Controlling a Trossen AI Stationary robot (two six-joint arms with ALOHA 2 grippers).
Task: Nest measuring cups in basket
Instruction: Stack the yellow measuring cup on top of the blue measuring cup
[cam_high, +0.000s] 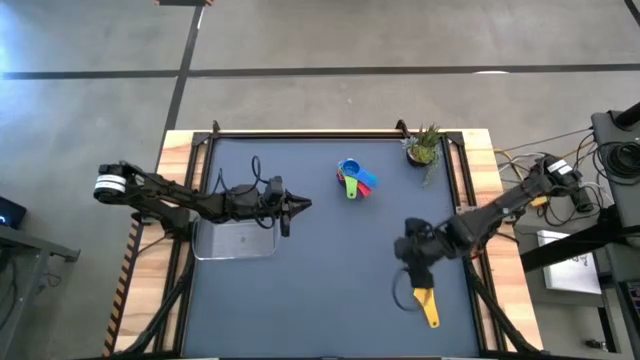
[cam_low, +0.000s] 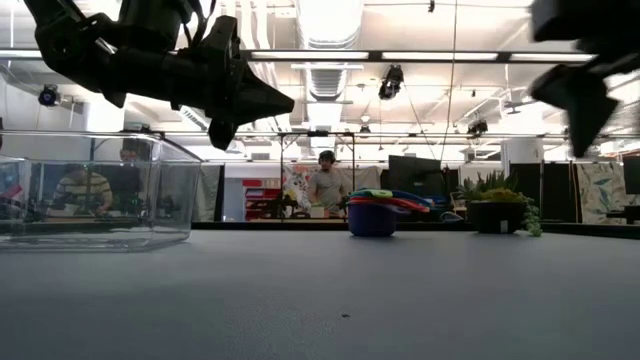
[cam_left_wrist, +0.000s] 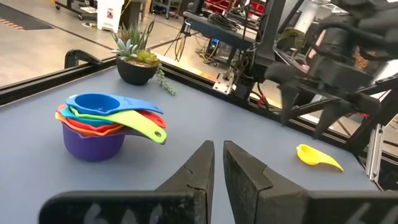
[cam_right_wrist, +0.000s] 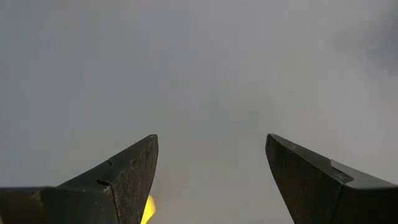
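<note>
Yellow cup (cam_high: 425, 305) lies alone near the tabletop's front edge, rt side, handle toward that edge. Right gripper (cam_high: 414, 262) hovers just behind it, fingers spread wide, empty — clearly the nearer arm. Left gripper (cam_high: 300, 206), fingers nearly shut, empty, sits by the basket (cam_high: 236, 242); remaining cups (cam_high: 354, 180) stacked near back edge.

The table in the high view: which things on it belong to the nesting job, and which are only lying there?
Belong to the job:
- stack of measuring cups, blue one on top
- yellow measuring cup, alone near the right gripper
- basket, empty, under the left gripper

Only lying there:
- potted plant at the far right corner
</note>
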